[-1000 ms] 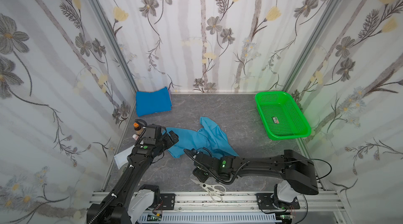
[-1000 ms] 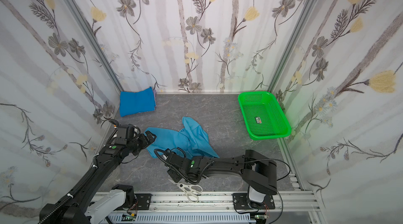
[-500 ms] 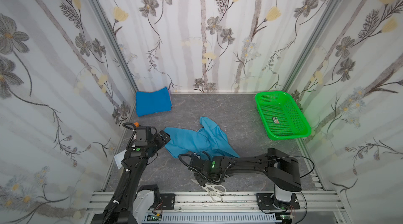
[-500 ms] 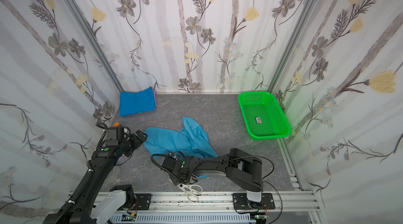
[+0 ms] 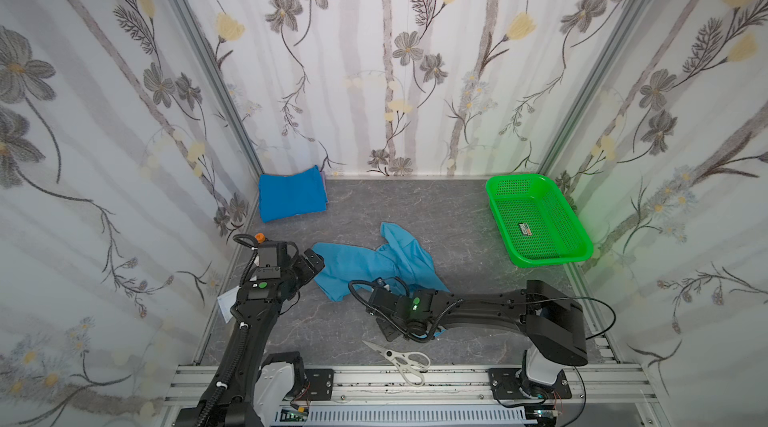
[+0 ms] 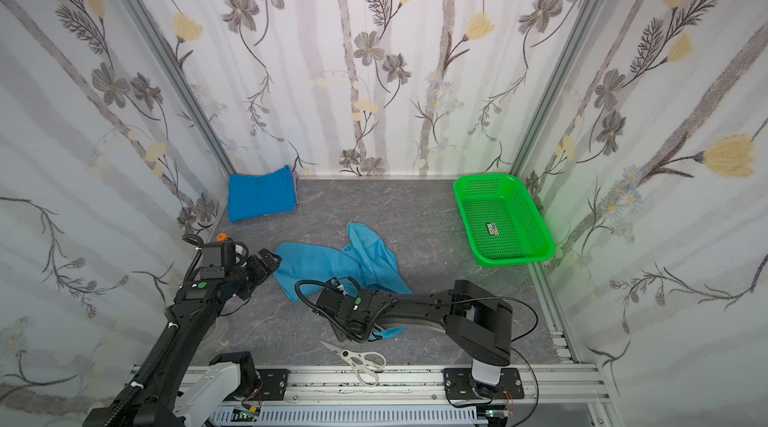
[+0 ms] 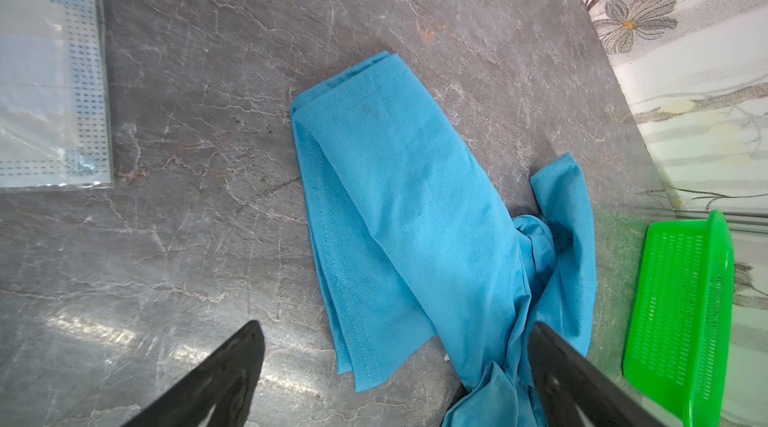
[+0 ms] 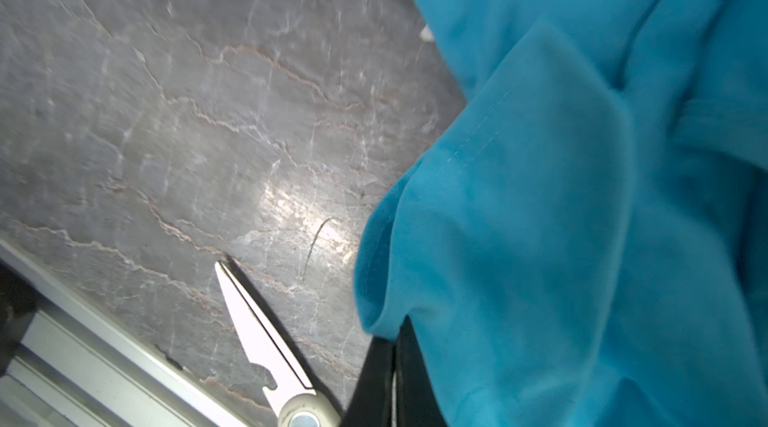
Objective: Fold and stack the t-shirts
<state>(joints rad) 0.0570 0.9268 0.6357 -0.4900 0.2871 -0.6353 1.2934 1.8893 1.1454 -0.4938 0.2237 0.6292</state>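
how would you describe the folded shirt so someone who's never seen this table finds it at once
Start at the grey marbled table and go to its far left corner, where the flowered walls meet. The darker blue t-shirt lies there. Unlike the light sky-blue t-shirt crumpled mid-table, it is a neat flat folded rectangle of deeper, saturated blue.

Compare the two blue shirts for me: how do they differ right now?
The light shirt is sky-blue; the dark shirt is saturated blue. The light shirt lies crumpled and unfolded mid-table; the dark shirt sits folded flat in the far left corner. Both are plain cloth, outside the basket.
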